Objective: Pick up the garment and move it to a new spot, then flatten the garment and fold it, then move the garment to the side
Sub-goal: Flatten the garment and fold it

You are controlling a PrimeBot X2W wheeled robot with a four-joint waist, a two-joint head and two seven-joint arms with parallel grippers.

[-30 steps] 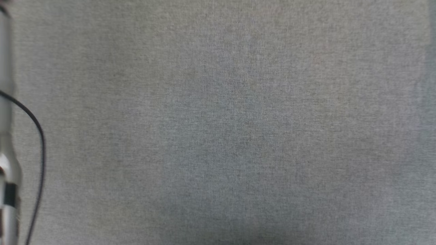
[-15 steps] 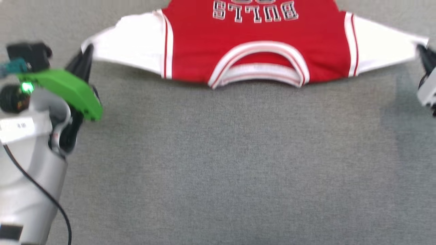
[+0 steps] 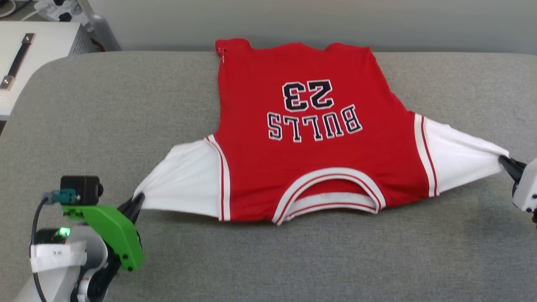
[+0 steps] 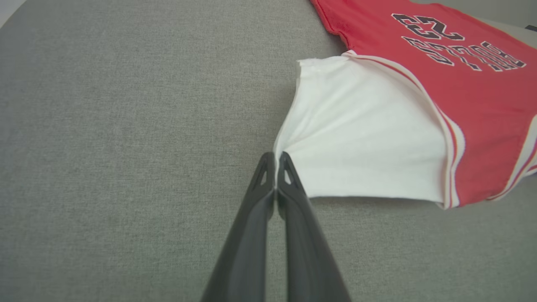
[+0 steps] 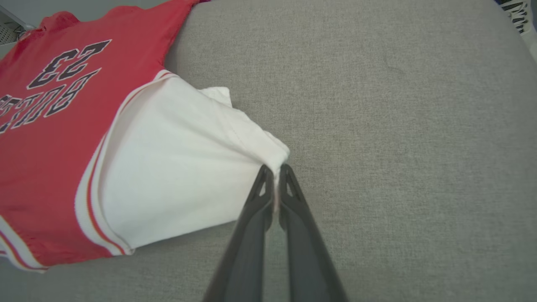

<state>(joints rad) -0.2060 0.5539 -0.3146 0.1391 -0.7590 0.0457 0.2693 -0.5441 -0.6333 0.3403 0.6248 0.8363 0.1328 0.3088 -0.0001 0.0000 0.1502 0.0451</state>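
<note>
Where the grey padded surface [image 3: 293, 260] fills the scene, the garment [image 3: 302, 167] lies flat at its middle. The printed "BULLS 23" side is up, the collar is nearest and the hem reaches the far edge. Both sleeves are drawn out sideways into taut points.

On the left, the left gripper [image 3: 135, 202] has its fingers pressed together, pinching the tip of the left white sleeve [image 4: 361, 138] low over the surface. On the right, the right gripper [image 3: 506, 164] has its fingers likewise clamped on the tip of the right white sleeve [image 5: 176, 167]. Red-white striped trim shows at the collar and shoulders. A white cabinet [image 3: 37, 54] stands far left, beyond the surface.
</note>
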